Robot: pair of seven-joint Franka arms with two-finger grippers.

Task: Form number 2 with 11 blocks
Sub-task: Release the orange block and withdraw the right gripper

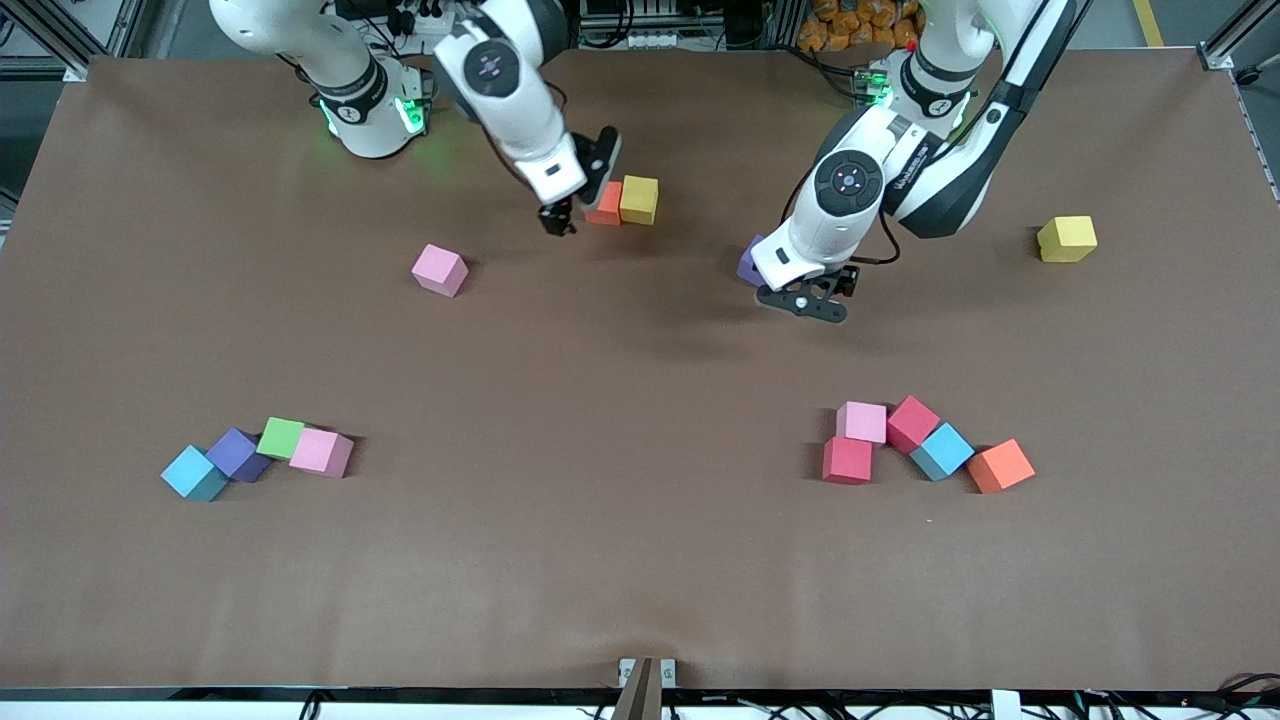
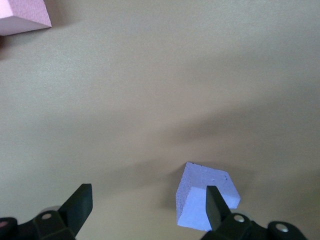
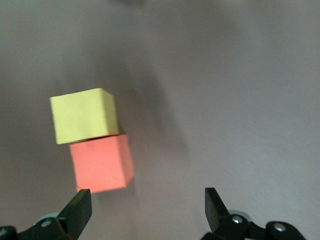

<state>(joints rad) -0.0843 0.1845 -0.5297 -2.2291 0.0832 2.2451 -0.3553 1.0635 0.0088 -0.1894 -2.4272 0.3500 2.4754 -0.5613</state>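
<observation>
No number 2 is in view; the blocks lie loose in scattered groups. My right gripper (image 1: 580, 185) (image 3: 147, 207) hangs open and empty over the table, beside an orange block (image 1: 604, 203) (image 3: 100, 162) that touches a yellow block (image 1: 639, 199) (image 3: 85, 121). My left gripper (image 1: 805, 300) (image 2: 149, 205) is open too, with nothing between its fingers. A purple block (image 1: 750, 262) (image 2: 200, 192) sits just outside one finger (image 2: 215, 205), partly hidden by the arm in the front view. A lone pink block (image 1: 440, 270) lies toward the right arm's end.
Nearer the front camera, light blue (image 1: 194, 473), purple (image 1: 238, 455), green (image 1: 281, 437) and pink (image 1: 321, 452) blocks cluster at the right arm's end. Pink (image 1: 861, 421), two red (image 1: 847, 460), blue (image 1: 941, 451) and orange (image 1: 1001, 466) blocks cluster at the left arm's end. A second yellow block (image 1: 1066, 239) lies apart.
</observation>
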